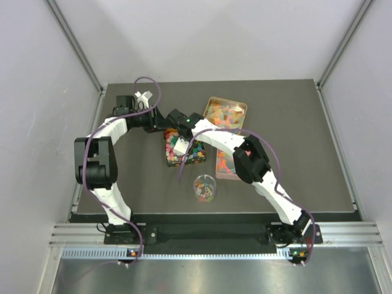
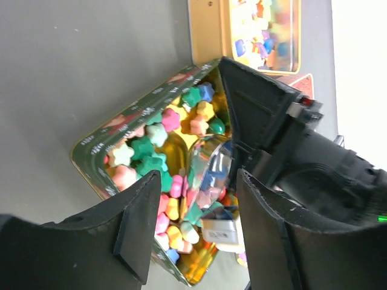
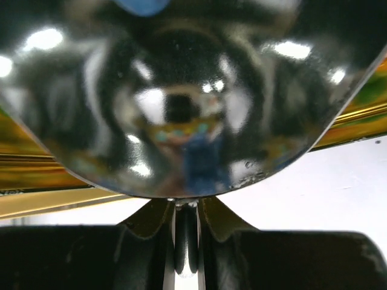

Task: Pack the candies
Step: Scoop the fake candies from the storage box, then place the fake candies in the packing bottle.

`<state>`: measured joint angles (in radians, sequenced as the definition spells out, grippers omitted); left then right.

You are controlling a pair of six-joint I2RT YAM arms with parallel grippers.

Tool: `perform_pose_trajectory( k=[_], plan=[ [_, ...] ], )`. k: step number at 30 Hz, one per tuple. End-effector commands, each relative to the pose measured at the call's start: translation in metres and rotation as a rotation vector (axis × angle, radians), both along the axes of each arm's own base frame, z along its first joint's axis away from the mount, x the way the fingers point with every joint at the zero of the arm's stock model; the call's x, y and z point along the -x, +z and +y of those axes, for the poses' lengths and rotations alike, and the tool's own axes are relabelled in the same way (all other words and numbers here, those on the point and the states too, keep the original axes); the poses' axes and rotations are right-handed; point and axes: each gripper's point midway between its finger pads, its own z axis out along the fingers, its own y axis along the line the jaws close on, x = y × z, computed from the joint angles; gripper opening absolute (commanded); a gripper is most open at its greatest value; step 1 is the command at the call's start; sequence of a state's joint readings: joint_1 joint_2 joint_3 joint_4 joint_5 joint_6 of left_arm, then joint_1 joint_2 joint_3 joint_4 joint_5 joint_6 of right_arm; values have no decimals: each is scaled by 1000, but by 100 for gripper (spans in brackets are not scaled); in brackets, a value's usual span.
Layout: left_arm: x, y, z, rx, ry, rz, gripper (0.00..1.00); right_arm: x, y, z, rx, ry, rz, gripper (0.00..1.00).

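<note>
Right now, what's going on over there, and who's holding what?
The right gripper is shut on a shiny metal scoop, whose bowl sits in among the candies in the dark green tin. The left gripper hovers open by that tin, holding nothing. A gold tin and a clear cup nearby also hold candies.

Sitting in the middle of the table (image 1: 294, 153): tin (image 2: 139, 109) holding candies (image 2: 151, 160), scoop (image 2: 211, 169) resting in it. Lying behind and right of it: second tin (image 2: 208, 30), also holding candies. Standing in front: cup (image 1: 197, 184) holding a few.
</note>
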<state>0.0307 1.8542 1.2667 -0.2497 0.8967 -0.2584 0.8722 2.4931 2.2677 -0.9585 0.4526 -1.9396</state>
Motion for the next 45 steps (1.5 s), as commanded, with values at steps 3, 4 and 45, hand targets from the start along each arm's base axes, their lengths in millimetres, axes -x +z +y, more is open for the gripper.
perform_pose_trajectory(
  k=[3,4,45],
  plan=[
    [24,44,-3,5,-57,-122,57,14,-5,-26,131,-100,-2,0],
    [29,41,-3,3,-61,-116,57,17,-11,-30,149,-109,20,0],
    [43,33,30,-212,-64,-84,57,61,21,-20,-433,-165,556,0]
  ],
)
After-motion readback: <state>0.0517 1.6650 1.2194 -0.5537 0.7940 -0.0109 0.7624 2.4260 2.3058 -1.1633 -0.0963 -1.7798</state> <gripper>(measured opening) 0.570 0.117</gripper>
